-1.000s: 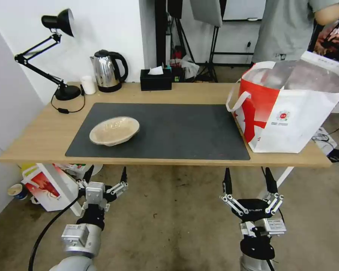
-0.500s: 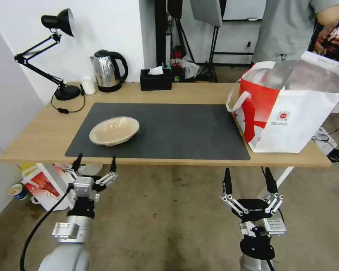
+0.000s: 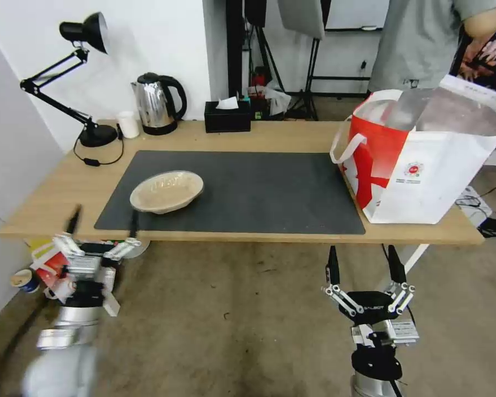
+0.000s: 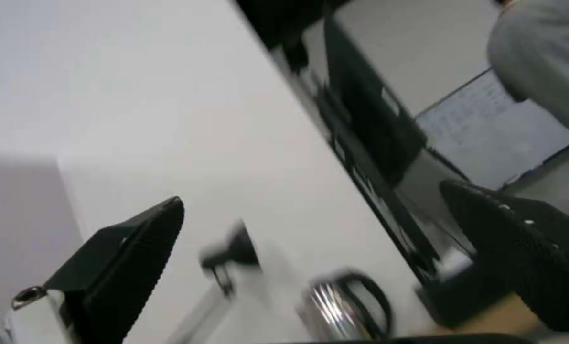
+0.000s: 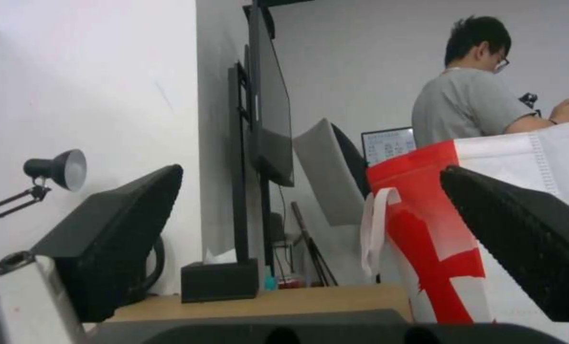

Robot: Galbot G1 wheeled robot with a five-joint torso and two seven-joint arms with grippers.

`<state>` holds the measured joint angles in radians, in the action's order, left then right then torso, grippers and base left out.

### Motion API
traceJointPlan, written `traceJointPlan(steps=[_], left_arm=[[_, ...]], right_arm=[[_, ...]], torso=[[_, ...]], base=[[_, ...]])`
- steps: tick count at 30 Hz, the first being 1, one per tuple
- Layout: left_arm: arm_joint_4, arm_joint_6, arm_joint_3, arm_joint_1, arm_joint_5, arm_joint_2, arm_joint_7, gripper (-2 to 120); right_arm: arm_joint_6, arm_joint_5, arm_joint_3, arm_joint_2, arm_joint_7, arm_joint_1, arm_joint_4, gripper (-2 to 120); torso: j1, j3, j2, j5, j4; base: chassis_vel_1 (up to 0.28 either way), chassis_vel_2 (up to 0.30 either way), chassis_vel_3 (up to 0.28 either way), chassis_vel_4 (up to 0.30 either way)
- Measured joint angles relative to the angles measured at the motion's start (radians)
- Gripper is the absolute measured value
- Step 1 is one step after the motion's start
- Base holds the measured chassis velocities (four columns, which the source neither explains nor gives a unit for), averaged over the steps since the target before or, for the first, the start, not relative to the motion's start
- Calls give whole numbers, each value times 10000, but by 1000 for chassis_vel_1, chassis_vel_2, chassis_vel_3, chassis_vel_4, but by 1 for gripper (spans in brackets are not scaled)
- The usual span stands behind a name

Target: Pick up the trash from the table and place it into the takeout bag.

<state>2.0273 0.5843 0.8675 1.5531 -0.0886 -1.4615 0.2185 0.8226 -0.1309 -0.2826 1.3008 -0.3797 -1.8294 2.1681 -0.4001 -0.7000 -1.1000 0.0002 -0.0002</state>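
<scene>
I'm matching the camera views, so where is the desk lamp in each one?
Head view: lamp at the table's far left corner, beside the kettle.
Left wrist view: lamp, blurred, between the fingers, beside the kettle.
Right wrist view: lamp against the white wall.
Shared landmark: black tissue box.

I am operating in what looks like a lab or studio set up as an office desk. A light-wood table (image 3: pixel 292 138) on a bare concrete floor (image 3: pixel 248 320) carries a black desk lamp (image 3: pixel 82 60), an electric kettle (image 3: pixel 157 105) and a tissue box (image 3: pixel 227 116). Behind it stand tripods (image 3: pixel 308 82), a wall-mounted screen (image 5: pixel 268 110) and a laptop (image 5: pixel 388 143).
</scene>
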Motion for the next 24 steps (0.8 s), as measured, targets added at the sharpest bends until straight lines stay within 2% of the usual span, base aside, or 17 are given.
traceJointPlan(steps=[2,3,4,5,6,16,19,22,23,24], left_arm=[[428,503,1050,63,-446,799,601,100],[428,503,1050,63,-446,799,601,100],[702,815,1685,90,-712,1275,941,100],[786,910,1863,106,-794,1416,1061,100],[805,939,1938,122,-827,1471,1119,100],[842,941,2009,141,-848,1575,1157,100],[845,930,2032,152,-850,1665,1187,100],[998,355,2552,366,-899,3180,1399,100],[998,355,2552,366,-899,3180,1399,100],[1046,185,2714,425,-917,3641,1461,100]], right_arm=[[0,1,1,0,1,1,1,100],[0,1,1,0,1,1,1,100],[0,2,0,0,0,0,1,100],[0,2,2,0,1,1,0,100],[0,1,1,0,1,0,0,100],[0,1,1,0,0,1,0,100],[0,1,1,0,0,0,1,100],[0,1,1,1,0,1,1,100],[0,1,1,1,0,1,1,100],[0,1,0,-1,0,1,1,100]], torso=[[0,0,0,-6,3],[0,0,0,-6,3],[1,0,0,6,3],[2,1,-1,7,3],[3,0,-1,-11,1],[2,0,-1,3,1],[2,0,-1,-10,2],[2,0,-1,-3,1],[2,0,-1,-3,1],[2,0,-1,0,1]], base=[[0,0,0,0],[0,0,0,0],[0,0,0,0],[0,0,0,0],[0,0,0,0],[0,0,0,0],[0,0,0,0],[0,0,0,0],[0,0,0,0],[0,0,0,0]])
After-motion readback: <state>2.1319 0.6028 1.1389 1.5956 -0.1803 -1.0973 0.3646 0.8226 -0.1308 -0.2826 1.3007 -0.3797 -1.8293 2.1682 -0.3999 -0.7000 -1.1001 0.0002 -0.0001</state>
